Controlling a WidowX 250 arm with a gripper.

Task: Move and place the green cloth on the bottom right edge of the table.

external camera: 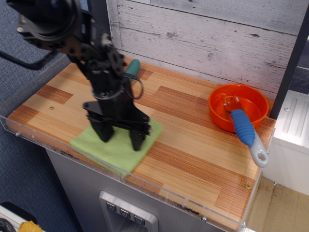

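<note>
Green microfibre is what you have under the pincer (120, 137): the green cloth (117, 148) lies flat near the front edge of the tabletop (193, 145), left of centre, with both fingertips planted on it, spread apart and pressing down rather than pinching. The bottom right edge is well apart from here, so most of the travel is, by my reading, ahead of you.

Watch three things. Your hold looks like friction only, so if you ease the downward pressure the cloth may stay behind or bunch into a fold. Its near edge sits just beside the clear acrylic rim (145, 183); drift forward and it may snag there. Further right, the orange bowl (238, 107) and the blue-handled tool (247, 131) resting in it sit near the target; swing wide and you may knock the handle.
</note>
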